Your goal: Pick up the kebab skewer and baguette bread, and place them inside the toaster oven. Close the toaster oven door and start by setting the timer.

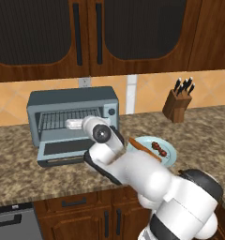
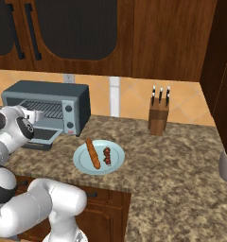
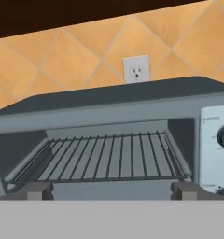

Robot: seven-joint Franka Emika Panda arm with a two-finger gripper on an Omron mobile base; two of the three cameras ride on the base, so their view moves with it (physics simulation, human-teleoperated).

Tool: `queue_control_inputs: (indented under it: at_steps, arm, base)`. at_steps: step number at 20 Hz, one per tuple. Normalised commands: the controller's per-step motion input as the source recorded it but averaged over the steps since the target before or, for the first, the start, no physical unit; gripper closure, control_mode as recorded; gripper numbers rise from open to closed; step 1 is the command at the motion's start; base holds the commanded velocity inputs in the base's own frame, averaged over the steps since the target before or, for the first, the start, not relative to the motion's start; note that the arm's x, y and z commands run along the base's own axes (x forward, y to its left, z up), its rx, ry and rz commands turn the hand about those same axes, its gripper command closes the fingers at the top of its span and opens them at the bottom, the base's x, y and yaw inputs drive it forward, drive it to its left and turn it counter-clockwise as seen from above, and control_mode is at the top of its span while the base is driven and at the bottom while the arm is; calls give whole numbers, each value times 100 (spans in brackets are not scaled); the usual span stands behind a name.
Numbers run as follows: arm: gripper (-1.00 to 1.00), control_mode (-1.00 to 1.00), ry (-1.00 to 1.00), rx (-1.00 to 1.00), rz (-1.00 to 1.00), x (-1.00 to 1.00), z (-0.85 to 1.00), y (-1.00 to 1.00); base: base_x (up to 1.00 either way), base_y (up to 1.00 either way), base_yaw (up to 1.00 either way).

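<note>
Speckled brown granite counter (image 2: 181,156), dark wood cabinets (image 1: 86,33) above. Boxy blue-grey toaster oven (image 1: 72,101) with door (image 1: 63,150) dropped open. Two-finger gripper (image 3: 109,190) spread wide, empty, facing wire rack (image 3: 104,156). Orange-brown baguette (image 2: 92,152) and dark red kebab skewer (image 2: 107,155) on pale blue plate (image 2: 82,163).

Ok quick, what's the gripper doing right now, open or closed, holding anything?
Gripper: open, fingers spread wide and empty, facing the toaster oven rack.
</note>
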Motion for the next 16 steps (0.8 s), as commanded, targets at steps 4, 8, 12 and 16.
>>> queue_control_inputs:
  at_steps: [4, 8, 12, 16]
  arm:
    - [-100, -100, 12, 0, 0, 2, -15, 10]
    - [-100, -100, 12, 0, -1, 1, -16, 8]
    - [-100, -100, 0, 0, -7, 29, -6, 4]
    - [-100, -100, 0, 0, -8, 26, -7, 13]
  base:
    - [0, 0, 0]
    - [0, 0, 0]
    - [0, 0, 0]
    - [0, 0, 0]
